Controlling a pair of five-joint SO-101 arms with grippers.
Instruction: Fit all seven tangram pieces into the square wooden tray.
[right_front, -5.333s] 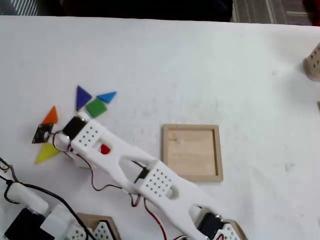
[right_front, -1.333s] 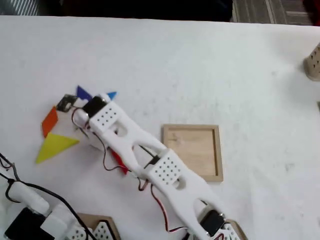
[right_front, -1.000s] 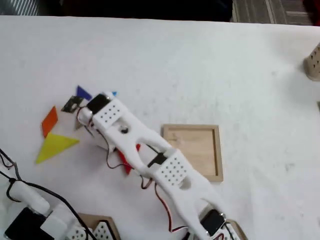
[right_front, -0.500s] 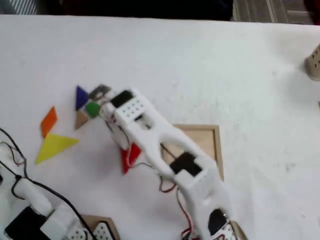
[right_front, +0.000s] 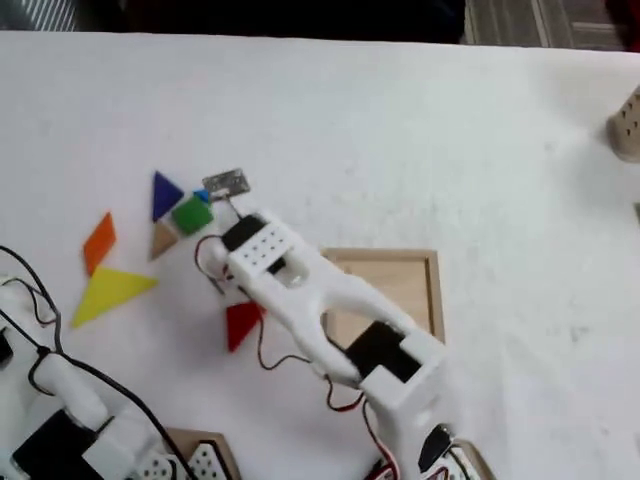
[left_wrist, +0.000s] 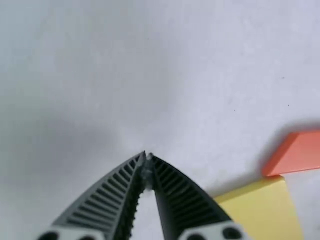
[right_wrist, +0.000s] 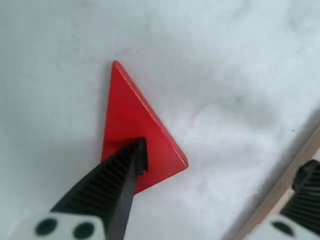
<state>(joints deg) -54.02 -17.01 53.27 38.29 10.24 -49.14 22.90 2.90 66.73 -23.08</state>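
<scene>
A red triangle (right_front: 240, 322) (right_wrist: 137, 125) lies flat on the white table, left of the square wooden tray (right_front: 432, 300). My right gripper (right_wrist: 222, 162) is open wide. One fingertip (right_wrist: 139, 150) sits over the triangle's broad end and the other (right_wrist: 306, 176) is by the tray's edge (right_wrist: 280, 197). The right arm (right_front: 310, 295) covers the tray's left part. The other pieces lie in a group at the left: purple triangle (right_front: 163, 193), green square (right_front: 192, 214), tan triangle (right_front: 162, 238), orange piece (right_front: 98, 241) (left_wrist: 297, 152) and yellow triangle (right_front: 108, 293) (left_wrist: 260, 210). My left gripper (left_wrist: 146, 162) is shut, beside the yellow triangle.
The left arm's base and cables (right_front: 60, 400) fill the front left corner. A perforated tan post (right_front: 627, 125) stands at the far right edge. The table's far half is bare white cloth.
The right arm has swung from the group of pieces at the left toward the tray. The red triangle has slid and turned with it. The green square and tan triangle are now uncovered.
</scene>
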